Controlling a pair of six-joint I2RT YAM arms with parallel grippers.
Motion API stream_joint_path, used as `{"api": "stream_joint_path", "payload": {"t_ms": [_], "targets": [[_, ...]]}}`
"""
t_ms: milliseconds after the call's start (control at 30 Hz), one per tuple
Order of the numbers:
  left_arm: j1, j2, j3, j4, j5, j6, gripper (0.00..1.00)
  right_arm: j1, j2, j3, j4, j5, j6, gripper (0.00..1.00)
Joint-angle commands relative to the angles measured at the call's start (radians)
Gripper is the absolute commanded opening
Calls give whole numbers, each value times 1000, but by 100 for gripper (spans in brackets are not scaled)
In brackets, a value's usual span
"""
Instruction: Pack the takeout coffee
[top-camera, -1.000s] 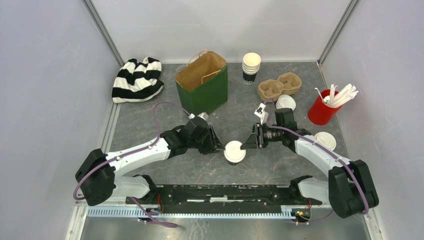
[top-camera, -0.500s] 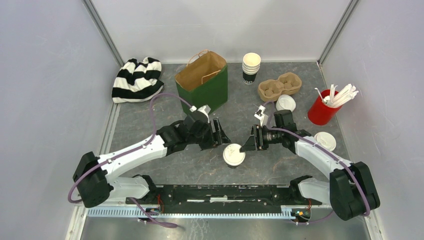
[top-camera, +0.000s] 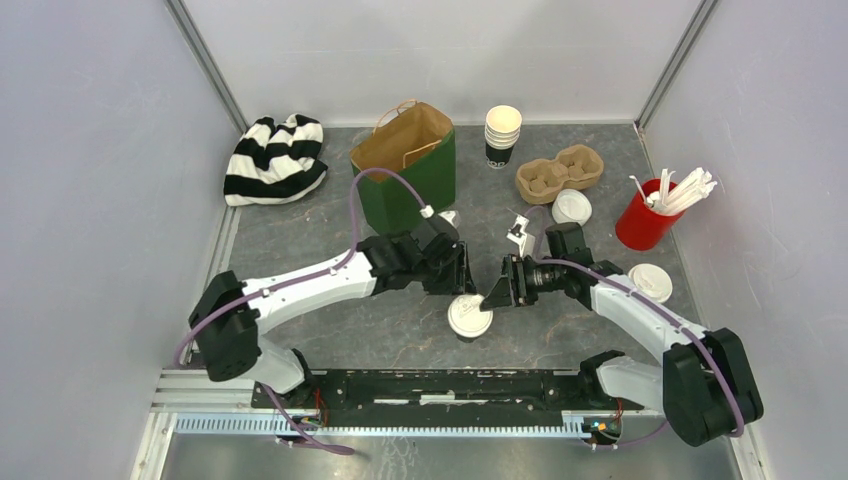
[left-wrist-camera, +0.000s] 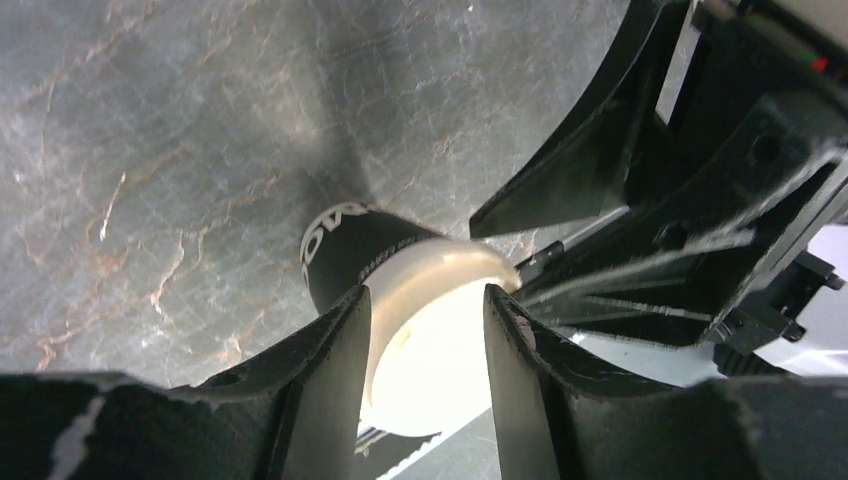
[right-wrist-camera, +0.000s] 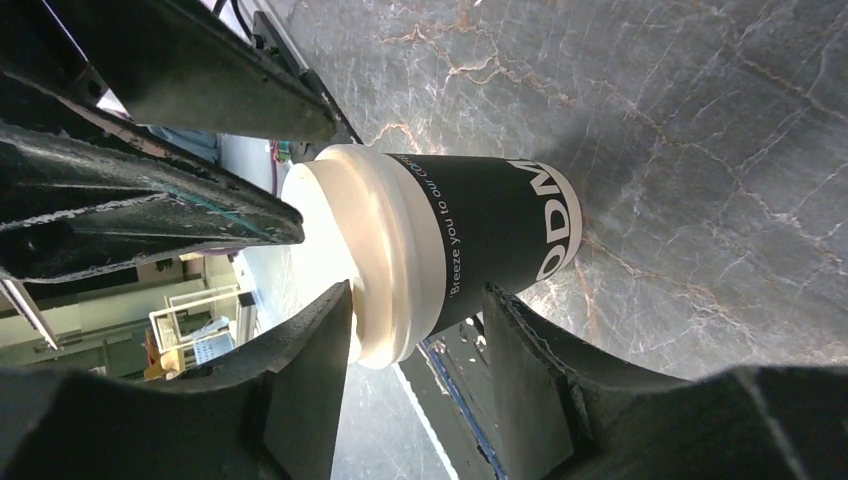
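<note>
One takeout coffee cup (top-camera: 469, 317), dark with a white lid, stands upright on the table's near middle. My left gripper (top-camera: 461, 287) hangs open just behind and above it. In the left wrist view the gripper (left-wrist-camera: 425, 295) has its fingers spread either side of the lid, with the cup's dark wall (left-wrist-camera: 345, 250) beyond. My right gripper (top-camera: 497, 294) is open at the cup's right side. In the right wrist view that gripper (right-wrist-camera: 418, 292) faces the cup (right-wrist-camera: 490, 230), which lies just past its fingertips. No second lidded cup is plain to see.
At the back stand a green paper bag (top-camera: 405, 165), open-topped, a stack of lidless cups (top-camera: 503, 135) and a cardboard cup carrier (top-camera: 559, 171). Loose white lids (top-camera: 572, 205) (top-camera: 651, 281) and a red cup of stirrers (top-camera: 648, 215) are at right. A striped cloth (top-camera: 275, 158) lies back left.
My left arm has swung right, carrying its gripper from the cup's left side to behind and over its lid. The cup has edged slightly nearer. The right gripper has barely moved.
</note>
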Motion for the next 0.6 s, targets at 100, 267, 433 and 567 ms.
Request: {"api": "stream_joint_path", "payload": {"t_ms": [100, 267, 433, 567], "targets": [[-1, 121, 159, -13, -38, 166, 51, 17, -35, 2, -50, -7, -20, 57], [0, 163, 263, -89, -68, 225, 55, 17, -52, 57, -109, 21, -63, 68], [0, 38, 198, -158, -79, 182, 76, 4, -28, 148, -142, 36, -122, 81], [-1, -115, 47, -156, 34, 58, 85, 1, 57, 213, -187, -30, -237, 89]]}}
